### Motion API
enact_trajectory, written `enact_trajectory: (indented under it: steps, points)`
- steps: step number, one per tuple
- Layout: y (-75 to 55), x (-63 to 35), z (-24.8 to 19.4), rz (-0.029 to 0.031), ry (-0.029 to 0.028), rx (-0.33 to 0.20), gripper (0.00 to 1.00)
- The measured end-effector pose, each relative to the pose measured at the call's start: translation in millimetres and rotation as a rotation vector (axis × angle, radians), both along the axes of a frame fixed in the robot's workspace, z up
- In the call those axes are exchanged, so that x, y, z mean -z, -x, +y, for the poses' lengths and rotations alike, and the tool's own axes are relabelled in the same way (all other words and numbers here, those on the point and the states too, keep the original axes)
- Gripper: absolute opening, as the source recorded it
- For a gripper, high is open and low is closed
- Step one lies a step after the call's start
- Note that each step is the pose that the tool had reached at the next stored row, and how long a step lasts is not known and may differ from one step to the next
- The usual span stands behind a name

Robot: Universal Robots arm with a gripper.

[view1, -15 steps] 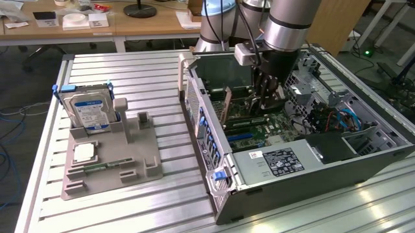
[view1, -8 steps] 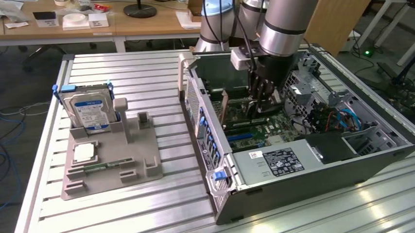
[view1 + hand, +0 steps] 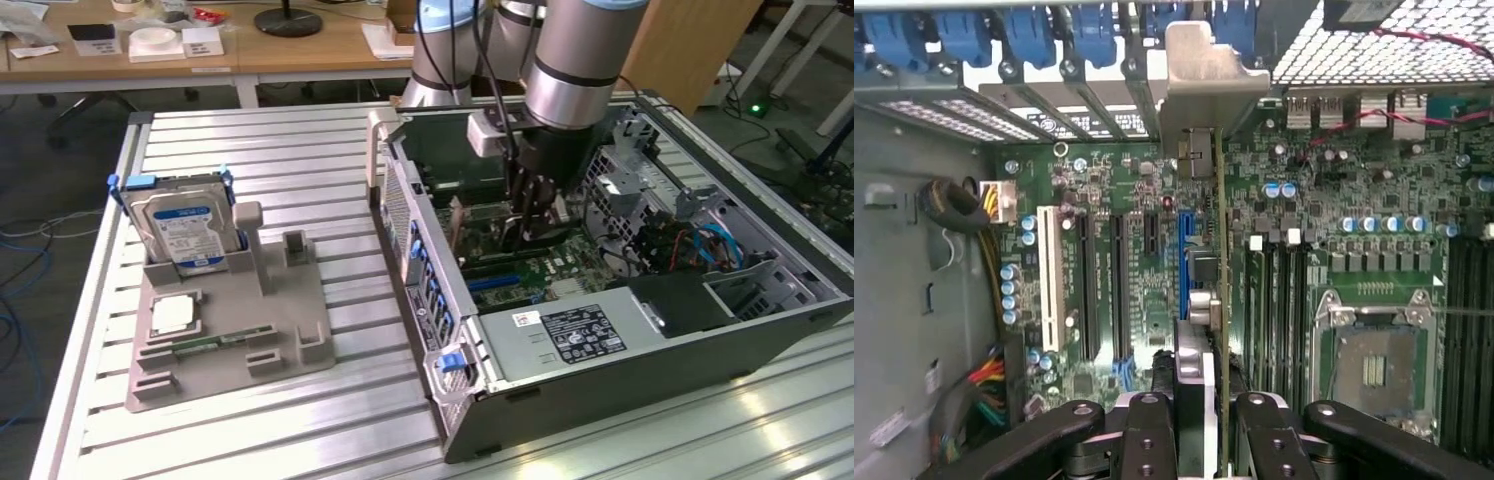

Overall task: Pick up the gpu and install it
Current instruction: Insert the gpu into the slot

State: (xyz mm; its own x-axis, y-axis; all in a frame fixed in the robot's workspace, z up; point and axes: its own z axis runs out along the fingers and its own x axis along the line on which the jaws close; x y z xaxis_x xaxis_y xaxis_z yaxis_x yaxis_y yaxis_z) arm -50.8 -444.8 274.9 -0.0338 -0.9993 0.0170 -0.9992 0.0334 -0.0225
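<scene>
Your gripper (image 3: 1199, 435) is clamped on the gpu (image 3: 1206, 300), holding it on edge inside the case (image 3: 641, 370). The card stands just beside the blue slot (image 3: 1183, 250) of the motherboard (image 3: 1374, 200). Farther off, its silver bracket (image 3: 1209, 80) points toward the case's rear wall.

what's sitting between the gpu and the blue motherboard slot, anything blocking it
Nothing visible. The end effector holds the gpu edge-on right by the blue slot, whose opening looks bare. The cable bundle lies off by the case wall, clear of the path.
</scene>
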Motion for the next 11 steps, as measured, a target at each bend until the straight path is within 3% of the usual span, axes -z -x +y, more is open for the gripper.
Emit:
enact_trajectory:
  steps: [7, 11]
  points:
    - [1.1, 2.4, -0.2, 0.0000, 0.0001, 0.000, 0.28]
    - [1.0, 3.1, -3.0, 0.0000, 0.0001, 0.000, 0.28]
